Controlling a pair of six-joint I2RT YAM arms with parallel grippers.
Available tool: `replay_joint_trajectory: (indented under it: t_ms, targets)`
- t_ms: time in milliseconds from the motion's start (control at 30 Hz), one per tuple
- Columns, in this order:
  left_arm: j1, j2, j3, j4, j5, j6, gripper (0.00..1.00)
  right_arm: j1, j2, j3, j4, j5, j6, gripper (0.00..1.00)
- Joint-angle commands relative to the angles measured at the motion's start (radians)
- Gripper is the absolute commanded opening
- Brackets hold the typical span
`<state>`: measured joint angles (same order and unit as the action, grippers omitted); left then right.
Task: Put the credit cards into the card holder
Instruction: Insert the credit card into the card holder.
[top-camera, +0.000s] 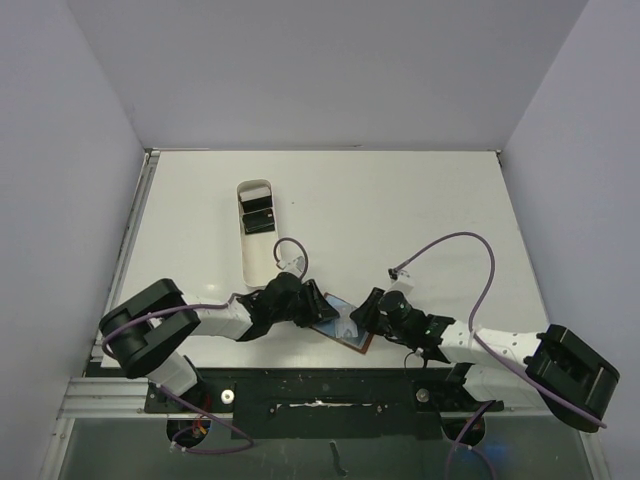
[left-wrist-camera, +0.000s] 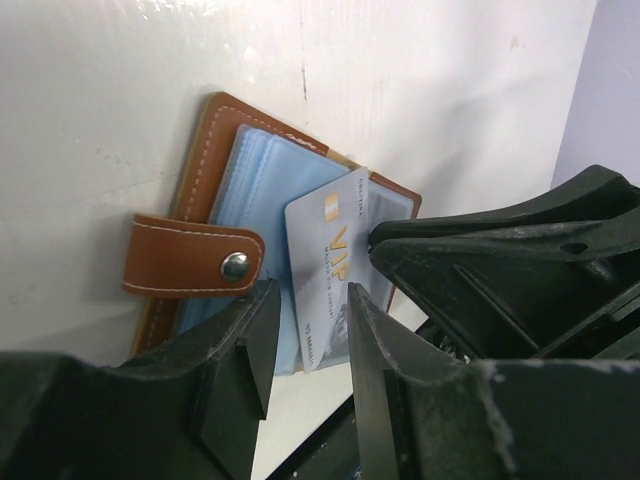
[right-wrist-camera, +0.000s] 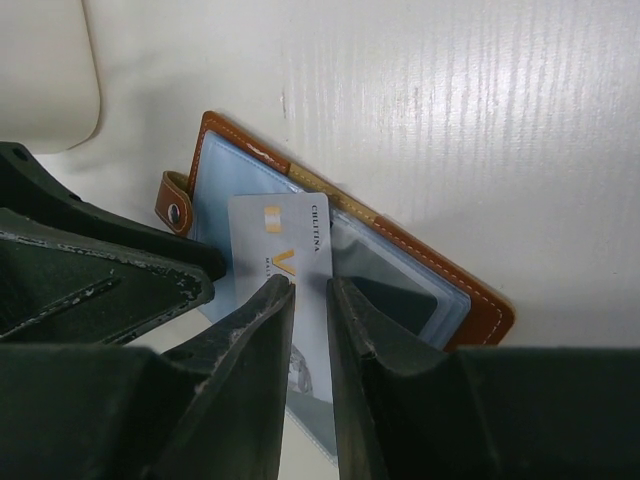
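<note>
A long white oval tray lies on the white table, enclosed by pale walls.

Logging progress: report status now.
Open: left gripper, partly; right gripper, narrowly. Both over pale card, slanted on open card holder; seating unclear. Grippers crowd each other.

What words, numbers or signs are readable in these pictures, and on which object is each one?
"VIP": gold letters on the pale card lying on the open card holder.
"CHLTINA", or similar: small print near the card's top edge; not sure.
Digits after "NO." on the card: too blurred to read.
</note>
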<state>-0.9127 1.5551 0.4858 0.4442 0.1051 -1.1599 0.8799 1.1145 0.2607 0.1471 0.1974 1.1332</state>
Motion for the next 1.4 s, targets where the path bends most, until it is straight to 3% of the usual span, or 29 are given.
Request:
replay_joint_trajectory:
  t_ms: [0,233,433,733,833,1133,1367]
  targets:
    - [-0.018,0.038,-0.015,0.137,0.024,-0.05,0.32,0.034,0.031,-0.028,0.006,0.003,0.032,0.23]
    - [-0.032,0.069,-0.021,0.19,0.026,-0.09,0.31,0.055,0.073,-0.031,0.033,0.006,0.046,0.23]
    - [-0.038,0.058,-0.031,0.216,0.014,-0.104,0.16,0.062,0.067,-0.042,0.033,0.018,0.053,0.22]
    - [-0.041,0.067,-0.088,0.405,0.006,-0.153,0.01,0.069,0.035,-0.074,0.042,0.029,0.072,0.22]
    - [-0.041,0.08,-0.088,0.443,0.007,-0.147,0.0,0.07,0.017,-0.066,0.031,0.03,0.061,0.22]
    - [-0.043,0.039,-0.085,0.359,-0.015,-0.102,0.0,0.071,-0.217,-0.013,-0.269,0.091,0.074,0.24]
    - [-0.043,0.069,-0.078,0.366,0.015,-0.093,0.0,0.074,-0.276,-0.039,-0.369,0.103,0.17,0.22]
